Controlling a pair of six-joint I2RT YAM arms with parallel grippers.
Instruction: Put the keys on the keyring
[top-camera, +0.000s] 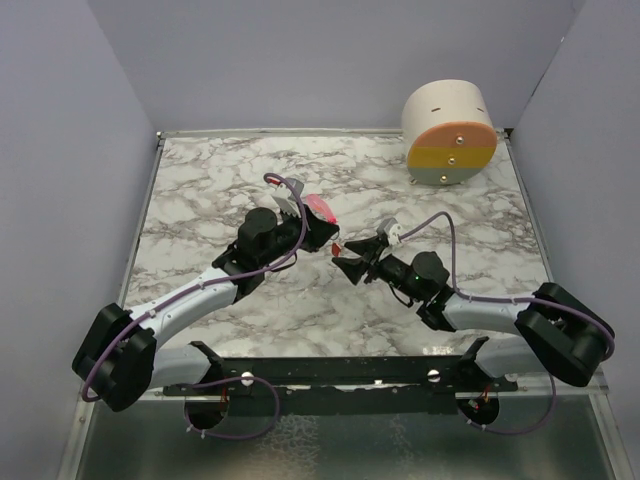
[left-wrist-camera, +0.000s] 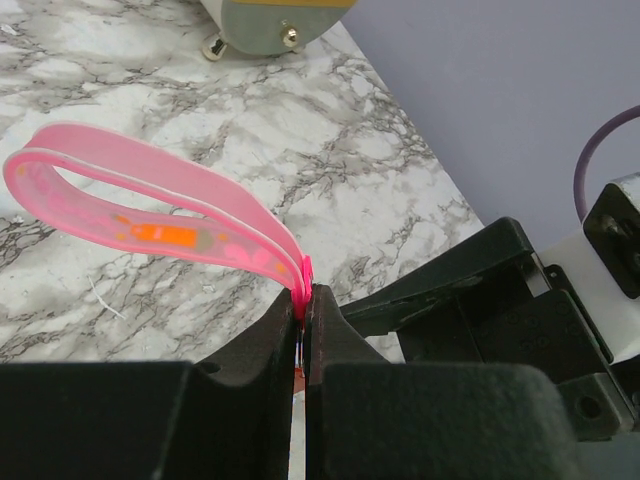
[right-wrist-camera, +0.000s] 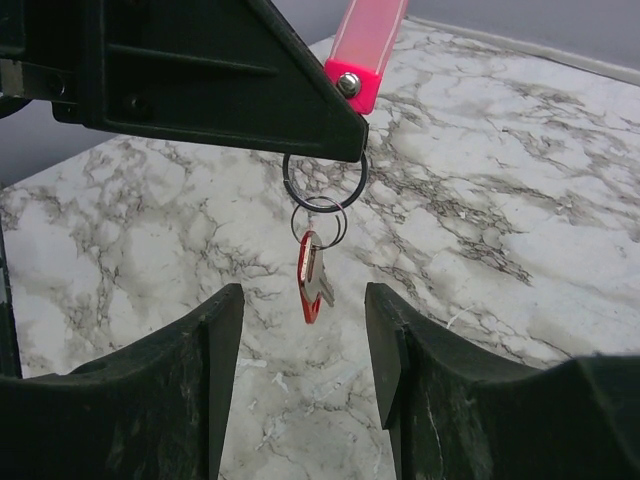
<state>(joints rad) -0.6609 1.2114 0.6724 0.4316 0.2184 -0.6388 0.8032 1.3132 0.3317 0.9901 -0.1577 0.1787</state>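
My left gripper (top-camera: 318, 238) (left-wrist-camera: 303, 312) is shut on the pink strap of the keyring (left-wrist-camera: 150, 205) (right-wrist-camera: 365, 45), and the strap's loop sticks out above the jaws. Below the left gripper's tip hangs the thin metal ring (right-wrist-camera: 325, 180). A smaller ring (right-wrist-camera: 319, 222) links it to the red-headed key (right-wrist-camera: 314, 285) (top-camera: 337, 247), which dangles above the marble table (top-camera: 300, 320). My right gripper (top-camera: 352, 264) (right-wrist-camera: 303, 295) faces the key. It stands open, one finger on each side and just short of the key, touching nothing.
A round cream, yellow and grey drum (top-camera: 450, 133) (left-wrist-camera: 270, 20) stands at the back right corner. Purple walls close in the table on the left, back and right. The two arms meet at mid-table.
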